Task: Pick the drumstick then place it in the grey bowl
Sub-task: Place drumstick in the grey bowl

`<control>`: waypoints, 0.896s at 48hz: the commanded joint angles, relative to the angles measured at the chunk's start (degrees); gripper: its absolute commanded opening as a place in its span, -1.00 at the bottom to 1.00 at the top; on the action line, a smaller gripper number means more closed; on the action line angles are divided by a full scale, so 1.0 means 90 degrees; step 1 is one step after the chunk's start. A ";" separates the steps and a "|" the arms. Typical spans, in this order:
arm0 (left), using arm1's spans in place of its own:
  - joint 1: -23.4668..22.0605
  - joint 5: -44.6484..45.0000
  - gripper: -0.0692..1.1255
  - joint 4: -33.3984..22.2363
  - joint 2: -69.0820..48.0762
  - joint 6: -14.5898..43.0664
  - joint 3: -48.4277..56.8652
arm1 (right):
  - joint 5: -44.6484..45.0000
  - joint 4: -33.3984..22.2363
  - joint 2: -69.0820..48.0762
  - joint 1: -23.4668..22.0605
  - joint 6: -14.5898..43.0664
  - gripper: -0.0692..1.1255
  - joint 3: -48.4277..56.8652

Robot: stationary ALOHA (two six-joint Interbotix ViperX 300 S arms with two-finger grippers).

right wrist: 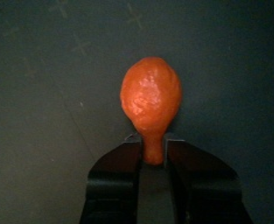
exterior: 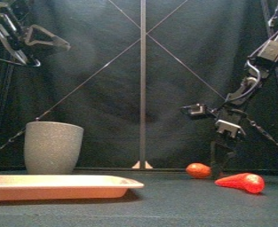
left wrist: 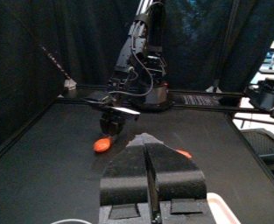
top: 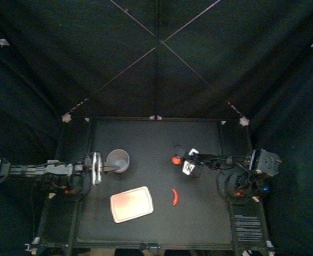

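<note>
Jaws of right gripper point(right wrist: 154, 147) pinch the drumstick point(right wrist: 150, 92), hiding its thin end; left gripper point(left wrist: 151, 147) closed.

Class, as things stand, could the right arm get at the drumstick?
Very likely yes: the right hand looks closed on the thin end of the drumstick, with nothing in the way.

High overhead top, table-level front, close-in wrists, the drumstick point(right wrist: 150, 92) common to all four.
</note>
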 commanded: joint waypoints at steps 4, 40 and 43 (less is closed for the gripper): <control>0.0000 -0.0039 -0.88 0.0020 0.0029 0.0010 -0.0078 | -0.0020 -0.0107 -0.0400 0.0391 -0.0029 -0.10 -0.0811; 0.0068 -0.0166 -0.88 0.0029 0.0029 0.0010 -0.0137 | -0.0098 -0.1064 0.2344 0.1445 -0.0029 -0.07 -0.5732; 0.0078 -0.0195 -0.88 0.0029 0.0029 0.0010 -0.0137 | 0.0020 -0.1055 0.2539 0.1445 -0.0029 -0.02 -0.6016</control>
